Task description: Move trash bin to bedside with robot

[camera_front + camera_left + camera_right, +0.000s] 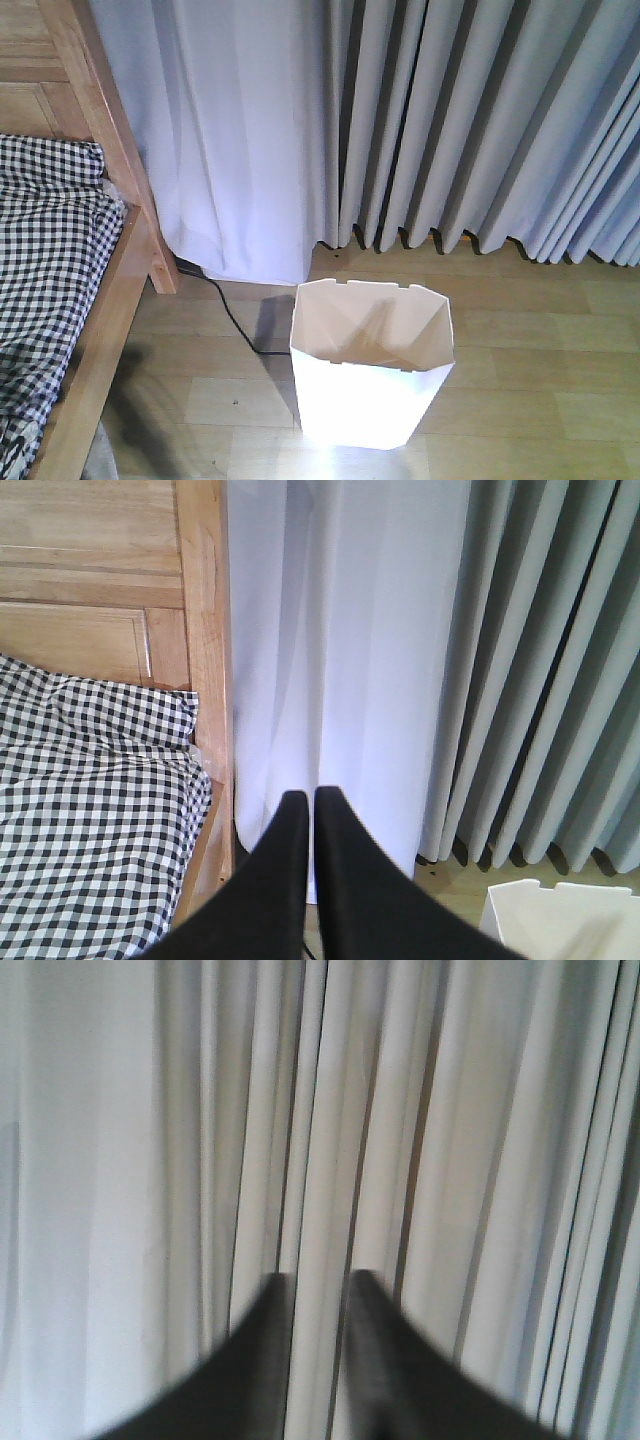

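Observation:
The white trash bin stands upright on the wooden floor in the front view, with nothing inside it. Its rim corner shows at the lower right of the left wrist view. The bedside, a light-brown bed frame with checked bedding, lies to the bin's left with a strip of floor between them. My left gripper is shut on nothing and points at the curtain beside the bed post. My right gripper is a little open and empty, and it faces the curtain. Neither arm shows in the front view.
Pale grey curtains hang to the floor behind the bin. A black cable runs over the floor from the bed post toward the bin's left side. Wooden floor stretches to the right of the bin.

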